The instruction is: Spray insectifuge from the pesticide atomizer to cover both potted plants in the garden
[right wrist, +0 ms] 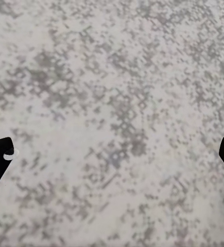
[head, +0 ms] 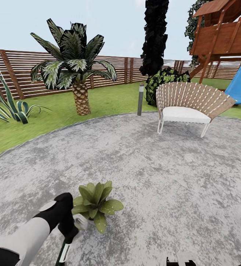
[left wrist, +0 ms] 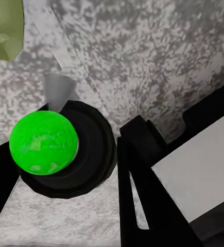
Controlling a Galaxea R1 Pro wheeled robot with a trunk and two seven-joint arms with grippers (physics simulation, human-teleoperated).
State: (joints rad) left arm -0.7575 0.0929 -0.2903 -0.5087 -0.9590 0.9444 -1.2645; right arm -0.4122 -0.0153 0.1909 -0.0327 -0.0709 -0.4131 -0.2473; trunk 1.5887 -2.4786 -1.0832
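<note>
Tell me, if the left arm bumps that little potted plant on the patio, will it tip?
Probably it slides or wobbles: the potted plant sits low and wide on flat paving. Its leaves look bendy. The left pincer is right beside it.

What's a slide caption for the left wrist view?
Left gripper holding the pesticide atomizer, green cap up, above the grey paved patio.
</note>
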